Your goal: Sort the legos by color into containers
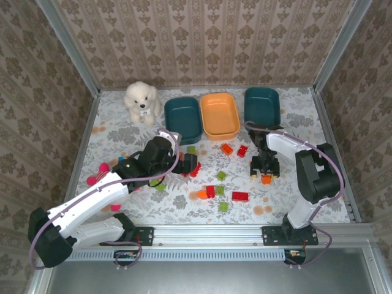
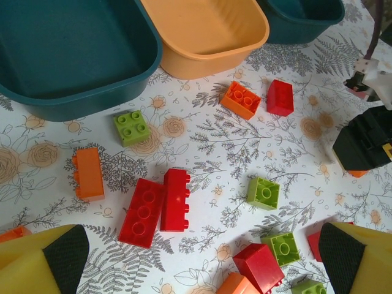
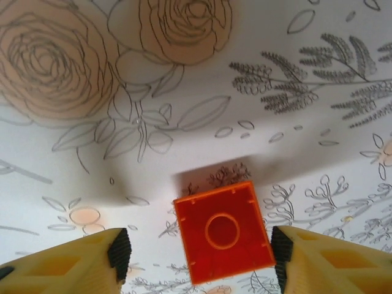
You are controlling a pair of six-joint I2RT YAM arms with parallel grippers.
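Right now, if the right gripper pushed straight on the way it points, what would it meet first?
Likely the orange brick, lying straight ahead between the jaws of the right gripper, the flowered tablecloth just behind it. How close, I cannot tell.

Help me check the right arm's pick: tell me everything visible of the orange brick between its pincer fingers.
The orange brick is small, square plastic. Its hollow underside faces the wrist camera: thin walls, one round tube at the centre. It lies turned on the floral table cover, shadow beside it, between the right pincer's open fingers: a clear gap on one side, the other pad at its edge.
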